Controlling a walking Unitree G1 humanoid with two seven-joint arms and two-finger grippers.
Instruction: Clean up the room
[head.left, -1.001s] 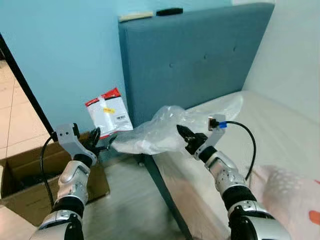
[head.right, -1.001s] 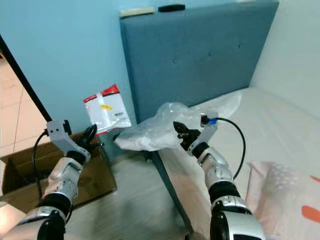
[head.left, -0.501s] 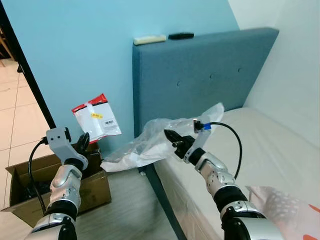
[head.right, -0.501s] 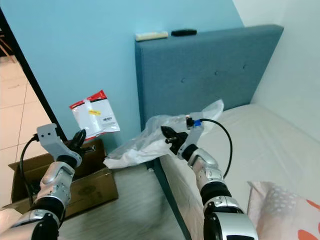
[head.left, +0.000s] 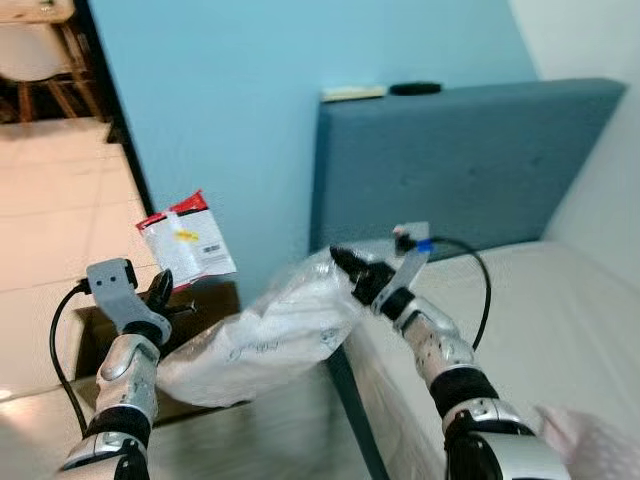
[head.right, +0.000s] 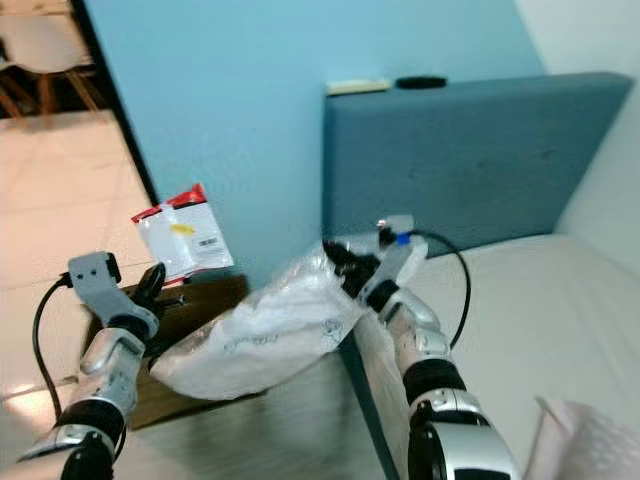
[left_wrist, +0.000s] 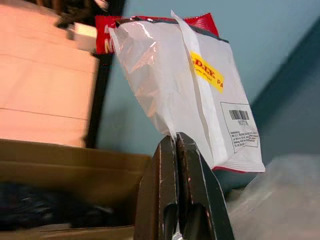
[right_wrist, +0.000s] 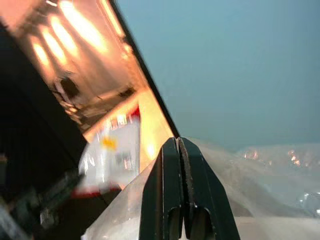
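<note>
Box (head.left: 205, 300) is your target: it sits on the floor at about 9 o'clock from the right gripper (head.left: 352, 275), below and just behind the left gripper (head.left: 160, 290), so the left arm is nearer. The right gripper's fingers are pinched together on the top edge of the bag (head.left: 265, 335), a big clear plastic one. The bag's long axis runs from the gripper down toward 8 o'clock, and its low end hangs in front of the box, not in it. The left gripper, fingers pressed tight, holds a red-and-white packet (left_wrist: 195, 95) upright by its lower edge, above the box's near wall. I'd judge both loads need carrying further over the opening before release. Bed (head.left: 560, 300) is at 3 o'clock, headboard (head.left: 470, 160) against a blue wall (head.left: 230, 90), tiled doorway (head.left: 50, 170) at 10 o'clock.
</note>
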